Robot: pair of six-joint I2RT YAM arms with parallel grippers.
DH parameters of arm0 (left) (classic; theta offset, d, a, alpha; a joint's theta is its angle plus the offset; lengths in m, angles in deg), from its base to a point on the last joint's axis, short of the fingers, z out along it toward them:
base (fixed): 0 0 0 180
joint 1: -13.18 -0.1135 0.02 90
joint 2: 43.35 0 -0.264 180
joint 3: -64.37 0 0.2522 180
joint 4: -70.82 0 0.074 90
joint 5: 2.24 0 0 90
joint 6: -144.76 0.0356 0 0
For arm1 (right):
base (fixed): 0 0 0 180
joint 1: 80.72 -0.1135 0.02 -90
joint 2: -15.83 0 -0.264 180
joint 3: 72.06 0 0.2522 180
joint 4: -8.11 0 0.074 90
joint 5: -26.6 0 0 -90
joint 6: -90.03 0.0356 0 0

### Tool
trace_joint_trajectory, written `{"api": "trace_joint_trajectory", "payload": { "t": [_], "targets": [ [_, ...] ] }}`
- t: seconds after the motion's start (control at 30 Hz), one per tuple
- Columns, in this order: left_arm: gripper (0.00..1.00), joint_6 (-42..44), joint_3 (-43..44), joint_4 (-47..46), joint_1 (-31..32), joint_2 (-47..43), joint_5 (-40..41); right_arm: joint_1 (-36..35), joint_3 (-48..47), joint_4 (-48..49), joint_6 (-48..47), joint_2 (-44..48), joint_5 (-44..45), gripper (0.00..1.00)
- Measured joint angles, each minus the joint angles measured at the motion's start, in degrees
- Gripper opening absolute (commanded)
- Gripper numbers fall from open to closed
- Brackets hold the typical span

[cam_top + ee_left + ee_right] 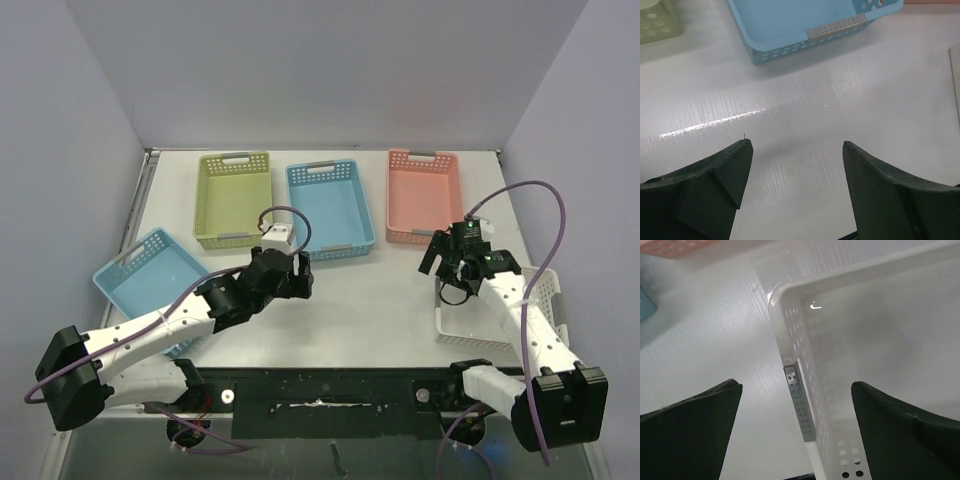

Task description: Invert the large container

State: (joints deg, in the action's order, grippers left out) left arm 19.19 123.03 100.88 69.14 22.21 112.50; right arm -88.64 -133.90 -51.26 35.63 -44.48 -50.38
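- Now, the white basket (548, 290) stands upright at the right near edge of the table (390, 290), partly under the right arm. I take it for the large container.
- The right gripper (796, 385) is spread wide and holds nothing. It straddles the basket's short end wall, one finger outside and one over the inside, with the grey handle strip (801, 405) between them. Whether either finger touches the wall I cannot tell.
- The step in hand looks like taking hold of that end wall, so the task proper is not yet begun.
- To do it well, come down until the pads reach below the rim, not just on its lip. Keep the handle strip centred so the basket does not swing when lifted.
- Close firmly but evenly, since the thin perforated plastic will likely flex and may slip from a shallow pinch.
- Raise the gripped end and roll the basket over toward the bare middle of the table. That keeps it away from the pink basket (424, 195) beyond it.
- The left gripper (797, 145) is also wide and empty, over bare table near the blue basket (790, 20). It is best kept clear, or brought across to steady the far end.
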Motion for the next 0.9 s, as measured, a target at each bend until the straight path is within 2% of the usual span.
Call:
{"api": "trace_joint_trajectory", "payload": {
  "t": [0.07, 0.37, 0.6, 0.73, 0.9],
  "targets": [
    [0.73, -0.1, 0.0, -0.1, -2.5, 0.0, -2.2, 0.0, 0.5, 0.9, -0.7, -2.6, -1.7, 0.97],
    [0.73, -0.3, -0.2, -0.1, -11.8, -3.3, -8.7, 0.0, 3.1, 4.0, -2.5, -6.0, -5.9, 0.44],
    [0.73, -0.1, -0.2, 0.1, -15.2, -3.7, -10.7, -1.8, 4.1, 5.9, -2.6, -7.9, -6.7, 0.11],
    [0.73, 0.2, -0.2, 0.2, -15.4, -3.7, -11.2, -6.1, 3.0, 4.9, -1.6, -8.1, -6.1, 0.04],
    [0.73, 1.4, 1.1, 2.3, -17.3, -3.8, -11.6, -14.6, -5.2, 0.9, 1.3, -9.1, -6.3, 0.00]
  ]
}}
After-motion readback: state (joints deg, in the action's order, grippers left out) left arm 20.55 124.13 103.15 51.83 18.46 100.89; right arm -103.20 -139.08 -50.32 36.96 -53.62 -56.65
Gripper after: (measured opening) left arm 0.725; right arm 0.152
